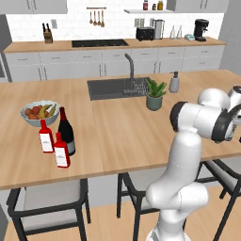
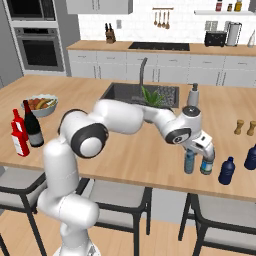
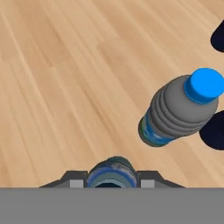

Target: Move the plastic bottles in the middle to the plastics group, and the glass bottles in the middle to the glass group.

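Note:
My gripper [image 2: 190, 154] points down near the counter's front right edge, shut on a plastic bottle [image 2: 189, 163]. In the hand view that bottle's top [image 3: 109, 174] sits between my two fingertips. A second plastic bottle [image 3: 179, 113], grey with a blue cap, stands just beside it [image 2: 206, 167]. Far to the left stands the glass group: a dark wine bottle [image 1: 66, 128] with two red bottles [image 1: 46, 136] [image 1: 61, 151] next to it, also in the right base view [image 2: 33, 125].
Two dark blue bottles [image 2: 226, 171] [image 2: 250, 157] stand right of the plastic ones. Two wooden shakers [image 2: 239, 126] are behind them. A fruit bowl [image 1: 39, 113], the sink [image 1: 113, 88], a potted plant [image 1: 155, 95] and a soap dispenser [image 1: 174, 83] are on the counter.

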### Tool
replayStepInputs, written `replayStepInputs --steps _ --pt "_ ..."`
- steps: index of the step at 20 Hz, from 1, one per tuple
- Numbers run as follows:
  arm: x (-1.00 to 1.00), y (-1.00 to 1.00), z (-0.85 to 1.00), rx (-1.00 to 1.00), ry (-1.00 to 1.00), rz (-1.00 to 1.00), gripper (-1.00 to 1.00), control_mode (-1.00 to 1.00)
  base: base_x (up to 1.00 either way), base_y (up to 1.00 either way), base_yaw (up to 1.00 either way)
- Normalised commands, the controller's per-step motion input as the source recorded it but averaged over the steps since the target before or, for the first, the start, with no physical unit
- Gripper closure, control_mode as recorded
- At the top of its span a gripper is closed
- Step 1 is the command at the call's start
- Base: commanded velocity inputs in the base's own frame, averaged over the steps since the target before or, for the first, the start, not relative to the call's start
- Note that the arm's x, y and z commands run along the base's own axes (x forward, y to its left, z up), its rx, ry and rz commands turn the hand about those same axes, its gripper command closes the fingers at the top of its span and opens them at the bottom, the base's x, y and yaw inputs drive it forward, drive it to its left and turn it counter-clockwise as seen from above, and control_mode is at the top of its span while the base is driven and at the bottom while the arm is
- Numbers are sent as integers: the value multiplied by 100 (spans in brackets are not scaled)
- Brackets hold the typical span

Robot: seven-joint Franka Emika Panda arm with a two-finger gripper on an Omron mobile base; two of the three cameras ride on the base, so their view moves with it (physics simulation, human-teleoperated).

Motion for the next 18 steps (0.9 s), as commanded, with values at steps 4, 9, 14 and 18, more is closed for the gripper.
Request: replayStepInputs --steps 4,9,14,18 --pt "0 -19 -21 0 0 0 100 -100 0 0 0" --pt "0 -16 -26 0 0 0 100 -100 0 0 0" --pt "-8 -3 -31 0 0 0 100 -100 0 0 0" --pt "-9 38 -38 0 0 0 100 -100 0 0 0"
